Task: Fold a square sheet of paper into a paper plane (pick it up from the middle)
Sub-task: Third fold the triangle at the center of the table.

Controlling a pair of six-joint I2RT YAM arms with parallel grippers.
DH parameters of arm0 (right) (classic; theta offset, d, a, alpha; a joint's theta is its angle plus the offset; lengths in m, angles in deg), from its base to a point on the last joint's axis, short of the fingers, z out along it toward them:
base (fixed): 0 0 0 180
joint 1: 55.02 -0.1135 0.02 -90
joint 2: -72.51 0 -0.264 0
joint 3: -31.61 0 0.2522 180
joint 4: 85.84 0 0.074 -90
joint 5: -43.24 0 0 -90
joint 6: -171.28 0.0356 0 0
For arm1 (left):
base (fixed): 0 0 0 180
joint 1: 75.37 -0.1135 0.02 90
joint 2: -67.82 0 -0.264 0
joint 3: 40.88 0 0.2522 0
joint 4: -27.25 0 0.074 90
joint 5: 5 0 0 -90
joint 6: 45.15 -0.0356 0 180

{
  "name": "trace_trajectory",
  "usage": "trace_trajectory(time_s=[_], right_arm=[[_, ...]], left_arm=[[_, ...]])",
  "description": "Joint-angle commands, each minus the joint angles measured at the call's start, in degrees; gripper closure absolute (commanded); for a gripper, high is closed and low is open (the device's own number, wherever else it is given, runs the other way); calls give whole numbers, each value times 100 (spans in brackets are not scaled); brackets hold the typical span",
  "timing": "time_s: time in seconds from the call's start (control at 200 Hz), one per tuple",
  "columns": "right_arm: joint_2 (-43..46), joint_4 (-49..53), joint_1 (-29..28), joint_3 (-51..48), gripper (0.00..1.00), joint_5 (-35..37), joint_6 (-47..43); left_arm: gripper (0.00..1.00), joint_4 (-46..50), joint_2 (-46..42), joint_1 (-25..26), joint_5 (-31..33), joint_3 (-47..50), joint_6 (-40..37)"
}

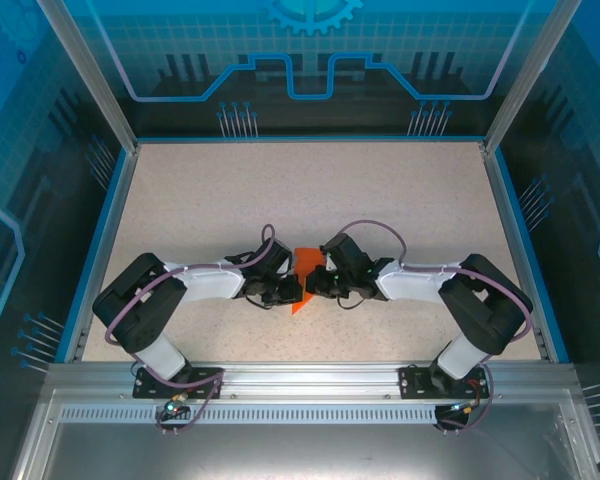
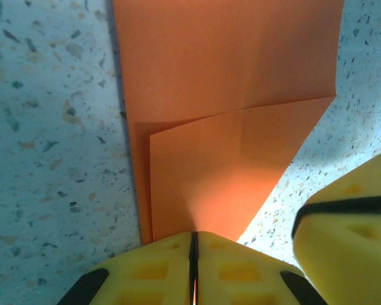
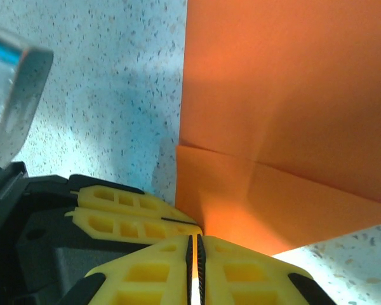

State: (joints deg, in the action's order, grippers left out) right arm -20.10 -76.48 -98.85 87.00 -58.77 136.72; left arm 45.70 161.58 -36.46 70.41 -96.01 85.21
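Nearly closed yellow fingers (image 3: 247,270) seemingly pinch the creased orange paper (image 3: 286,95).

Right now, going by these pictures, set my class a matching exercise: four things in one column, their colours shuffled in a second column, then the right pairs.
Things:
1. paper
2. table
3. left gripper's fingers
4. table rim

Colours:
A. blue
B. yellow
C. orange
D. pale with dark speckles

Pairs: 1-C; 2-D; 3-B; 4-A
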Motion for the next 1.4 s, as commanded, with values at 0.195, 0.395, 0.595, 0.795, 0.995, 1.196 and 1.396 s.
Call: trace_trajectory(time_s=[0.195,0.395,0.595,0.795,0.995,1.196,1.396], right_arm=[[-629,-274,-99,-148,88,-27,204],[-493,83,-49,-78,87,194,181],[-312,97,331,-67,86,197,-47],[-661,88,653,-110,87,265,-121],[-615,-114,835,-226,86,171,-96],[-550,116,1087,-66,86,178,-281],[-663,-52,1401,-76,85,-84,-364]], left_arm=[[90,165,141,-18,317,234,-135],[90,191,161,-23,333,243,-181],[91,191,252,-16,356,243,-221],[91,133,334,-16,335,260,-230],[92,181,336,-22,334,253,-282],[92,258,343,-17,360,218,-325],[92,304,345,-24,391,225,-344]])
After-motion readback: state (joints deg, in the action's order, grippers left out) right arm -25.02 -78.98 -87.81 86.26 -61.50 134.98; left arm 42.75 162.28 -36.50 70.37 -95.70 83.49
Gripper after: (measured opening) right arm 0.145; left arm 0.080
